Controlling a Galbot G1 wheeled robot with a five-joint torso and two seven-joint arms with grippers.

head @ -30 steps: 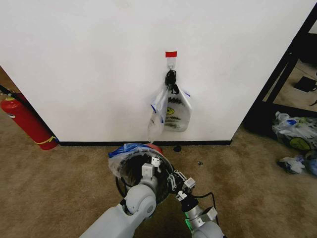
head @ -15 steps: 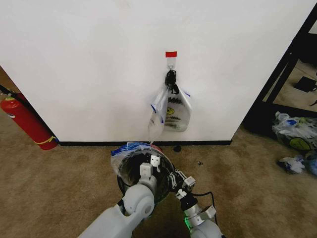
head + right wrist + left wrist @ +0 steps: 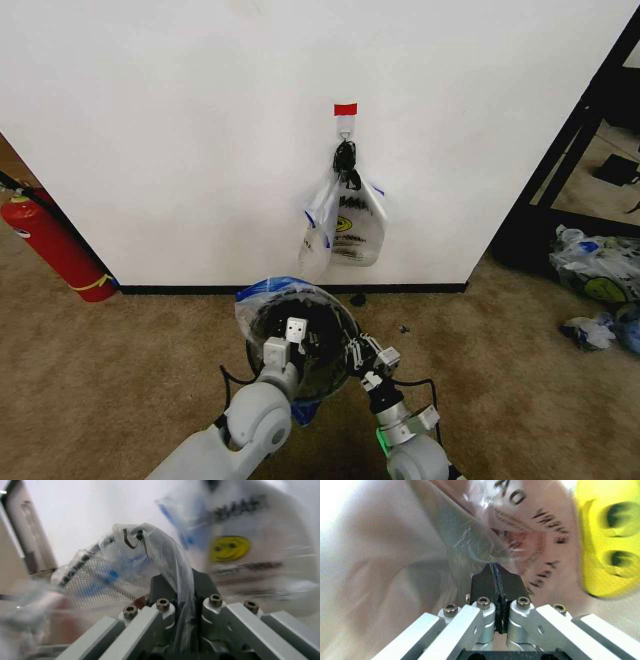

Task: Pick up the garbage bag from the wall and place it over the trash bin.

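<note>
Head view, brown carpet (image 3: 130,350), white wall (image 3: 180,130), both grippers' fingers pinching garbage bag (image 3: 262,295).

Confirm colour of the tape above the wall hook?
Red tape; clearest in the head view.

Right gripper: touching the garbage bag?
Touching. In the right wrist view the right gripper has its fingers shut on a fold of the garbage bag, with the plastic running down between them.
</note>
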